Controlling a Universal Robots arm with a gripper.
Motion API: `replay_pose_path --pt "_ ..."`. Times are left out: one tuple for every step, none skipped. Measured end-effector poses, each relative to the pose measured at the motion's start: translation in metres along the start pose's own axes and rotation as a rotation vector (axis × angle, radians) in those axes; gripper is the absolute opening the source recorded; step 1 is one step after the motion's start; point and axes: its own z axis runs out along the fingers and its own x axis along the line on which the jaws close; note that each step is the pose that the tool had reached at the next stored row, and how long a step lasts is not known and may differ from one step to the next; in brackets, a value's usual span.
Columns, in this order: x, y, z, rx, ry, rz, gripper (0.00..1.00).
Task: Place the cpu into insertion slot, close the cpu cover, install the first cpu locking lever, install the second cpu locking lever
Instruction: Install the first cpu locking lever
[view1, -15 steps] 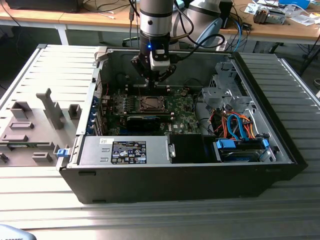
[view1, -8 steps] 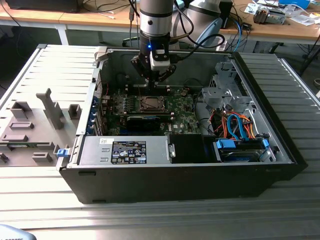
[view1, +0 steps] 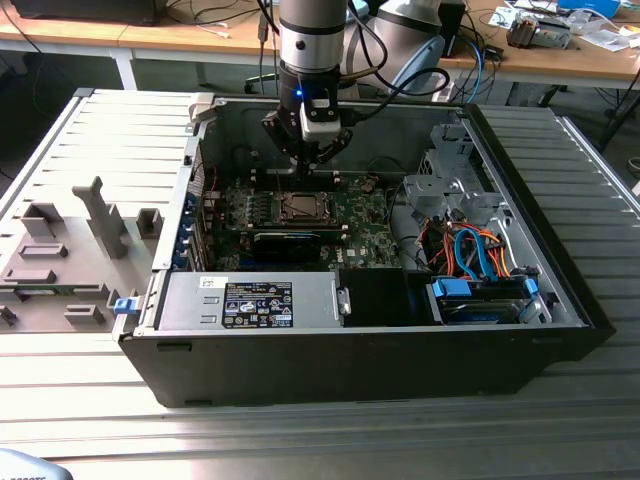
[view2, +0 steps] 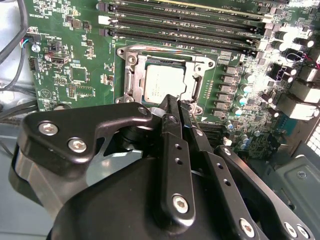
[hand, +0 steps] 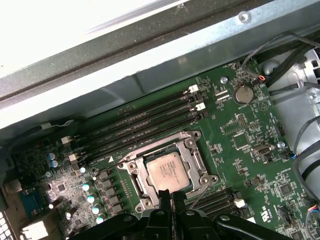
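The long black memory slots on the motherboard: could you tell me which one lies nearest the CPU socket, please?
It is the slot bordering the socket's metal frame, on the side away from the claw. The other slots lie parallel beyond it, toward the case wall.

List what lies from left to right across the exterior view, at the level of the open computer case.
Grey plastic fixture tray → motherboard with the cpu below the gripper → silver drive cage → orange and blue cables.

From the second wrist view I see my gripper (view2: 175, 102) with its fingers pressed together, tips just at the near edge of the insertion slot (view2: 131, 67), where the cpu (view2: 162, 82) lies flat on the green motherboard (view2: 75, 60)
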Motion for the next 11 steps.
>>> replay_pose_path --pt "0.0 0.0 0.0 0.0 0.0 -0.001 0.16" --pt "0.0 0.0 0.0 0.0 -0.0001 -0.001 0.16" --pt "0.0 0.0 0.0 0.0 -0.0001 -0.002 0.16" --pt "0.0 0.0 0.0 -0.0001 -0.0001 -0.002 0.16" --pt "0.0 0.0 0.0 -0.0001 -0.0001 -0.003 0.16" --pt "0.0 0.0 0.0 -0.0001 -0.0001 -0.004 0.16" --pt "0.0 0.0 0.0 -0.0001 -0.0002 -0.005 0.16" --pt "0.0 0.0 0.0 -0.0001 -0.0002 -0.007 0.16" --pt "0.0 0.0 0.0 -0.0001 -0.0002 -0.008 0.16" --pt "0.0 0.0 0.0 -0.0001 -0.0002 -0.008 0.16" --pt "0.0 0.0 0.0001 -0.0002 -0.0003 -0.009 0.16"
